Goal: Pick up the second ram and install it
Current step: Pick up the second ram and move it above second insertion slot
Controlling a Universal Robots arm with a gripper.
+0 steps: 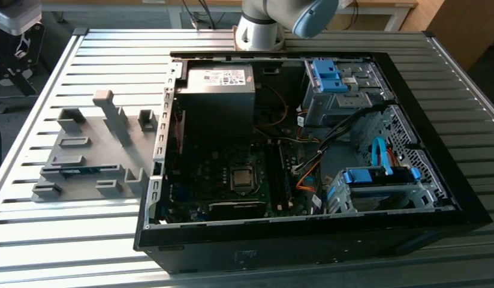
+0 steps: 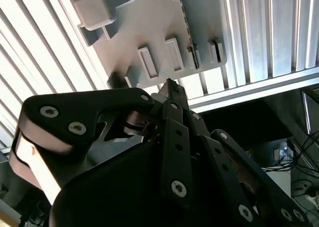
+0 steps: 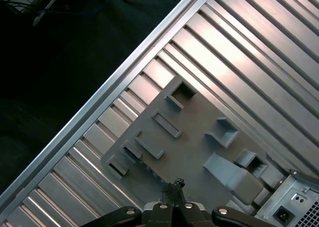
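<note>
Nearest the camera in the exterior view stood the black wall of an open computer case (image 1: 311,240), which lay on its side on a slatted metal tabletop (image 1: 71,234). Just inside that wall, toward the exterior view's right, sat a drive cage (image 1: 383,195) with a blue latch (image 1: 367,176). Past it lay the motherboard (image 1: 223,174) with a square processor socket (image 1: 242,177).

Outside the case, on the exterior view's left and just beside it, a grey fixture plate (image 1: 103,153) lay flat on the tabletop. The second ram (image 1: 77,171), a thin blue strip, rested lengthwise in a low grey holder on the nearer half of that plate, well apart from the motherboard. Farther back inside the case sat the power supply box (image 1: 217,90). Farthest of all, the arm's base (image 1: 259,30) stood at the far edge of the tabletop.

In both wrist views the black links of the jaws sat closest to the lens. The jaws were closed, their tips meeting, and nothing was visible between them. Beyond the tips, well apart from them, lay the fixture plate (image 2: 149,22) (image 3: 194,144) with its blocks and slots. The bright slats of the tabletop (image 3: 239,47) ran beyond it. The first wrist view also caught a corner of the case (image 3: 299,202) beside the plate.
</note>
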